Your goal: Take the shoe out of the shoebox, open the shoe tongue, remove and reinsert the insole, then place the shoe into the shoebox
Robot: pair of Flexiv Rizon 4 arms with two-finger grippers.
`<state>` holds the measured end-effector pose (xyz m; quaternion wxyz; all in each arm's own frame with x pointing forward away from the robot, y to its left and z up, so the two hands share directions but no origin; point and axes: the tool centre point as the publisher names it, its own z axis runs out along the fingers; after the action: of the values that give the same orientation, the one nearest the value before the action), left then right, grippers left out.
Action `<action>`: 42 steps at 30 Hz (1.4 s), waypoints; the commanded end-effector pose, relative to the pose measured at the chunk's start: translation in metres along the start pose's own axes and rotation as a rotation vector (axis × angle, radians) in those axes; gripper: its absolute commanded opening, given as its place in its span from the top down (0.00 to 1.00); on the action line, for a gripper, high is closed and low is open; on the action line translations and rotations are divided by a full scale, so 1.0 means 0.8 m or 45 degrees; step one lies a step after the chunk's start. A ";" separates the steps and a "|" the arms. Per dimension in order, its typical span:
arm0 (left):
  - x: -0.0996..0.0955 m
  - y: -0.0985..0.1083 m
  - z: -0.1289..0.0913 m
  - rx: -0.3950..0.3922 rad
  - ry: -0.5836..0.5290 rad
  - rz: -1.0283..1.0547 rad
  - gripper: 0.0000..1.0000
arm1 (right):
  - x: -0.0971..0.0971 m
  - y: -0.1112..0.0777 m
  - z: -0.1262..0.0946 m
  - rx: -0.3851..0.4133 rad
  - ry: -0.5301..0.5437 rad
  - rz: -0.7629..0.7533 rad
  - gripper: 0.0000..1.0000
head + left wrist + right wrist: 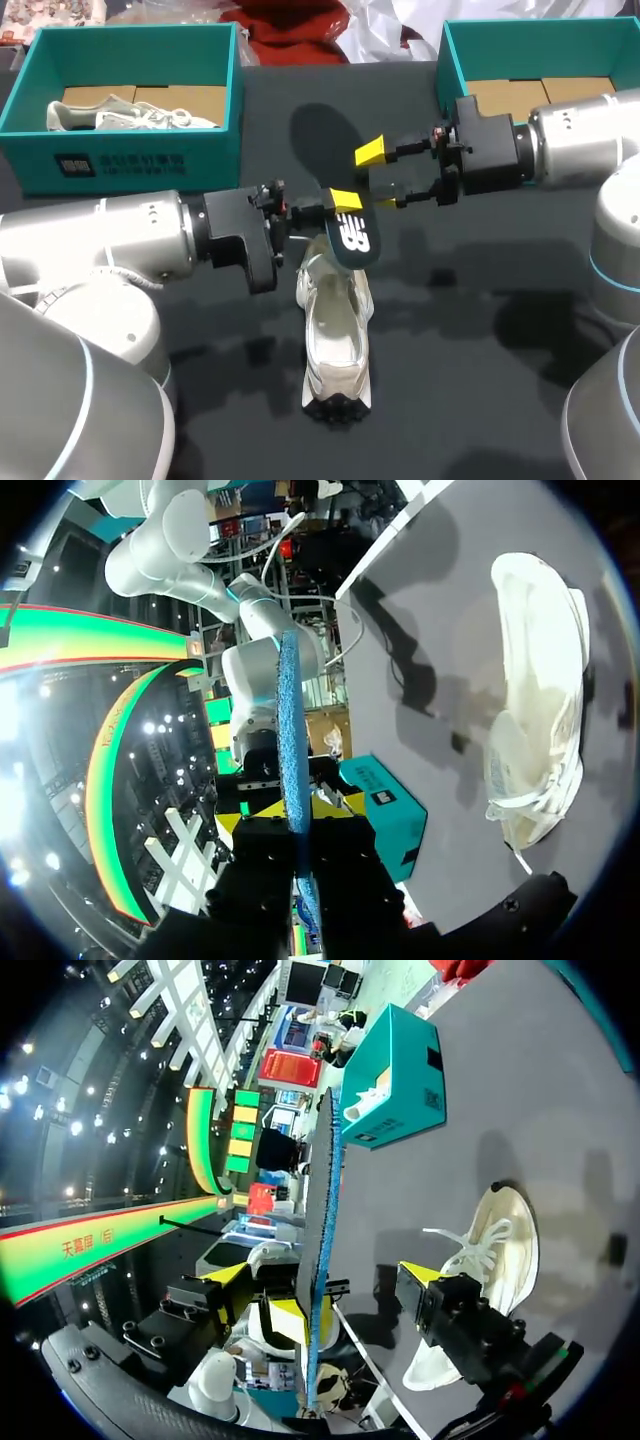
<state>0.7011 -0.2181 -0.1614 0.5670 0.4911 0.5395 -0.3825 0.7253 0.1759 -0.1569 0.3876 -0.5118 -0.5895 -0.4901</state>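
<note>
My left gripper [292, 815] is squeezing the dark insole [352, 238] from both sides and holding it up over the black table [480, 380]. My right gripper [375, 175] is hanging wide open at 2 o'clock from the insole, gripping nothing. The white shoe [335, 335] is lying on the table at 6 o'clock from the insole. A teal shoebox [130, 160] is sitting at 10 o'clock with another pale shoe [130, 115] inside. A second teal shoebox [450, 60] is sitting at 2 o'clock.
</note>
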 end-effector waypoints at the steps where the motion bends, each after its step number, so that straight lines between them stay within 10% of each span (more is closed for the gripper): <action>1: 0.001 0.004 0.014 0.003 0.010 -0.001 1.00 | -0.001 0.006 0.014 0.015 0.008 -0.012 0.34; 21: 0.007 0.004 0.026 0.015 0.022 0.044 1.00 | -0.002 0.016 0.022 0.021 0.051 -0.005 1.00; 30: 0.008 0.004 0.026 0.006 0.034 0.059 1.00 | -0.003 0.015 0.020 0.019 0.052 0.005 1.00; 33: 0.004 0.006 0.012 0.000 0.032 0.059 0.00 | -0.004 0.015 0.017 0.015 0.054 0.018 1.00; 42: -0.011 0.033 -0.051 -0.013 0.069 -0.004 0.00 | -0.015 0.008 0.009 0.010 0.060 0.062 1.00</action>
<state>0.7206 -0.2075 -0.1595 0.5652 0.4859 0.5589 -0.3634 0.7387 0.1827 -0.1665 0.4162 -0.5114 -0.5716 -0.4884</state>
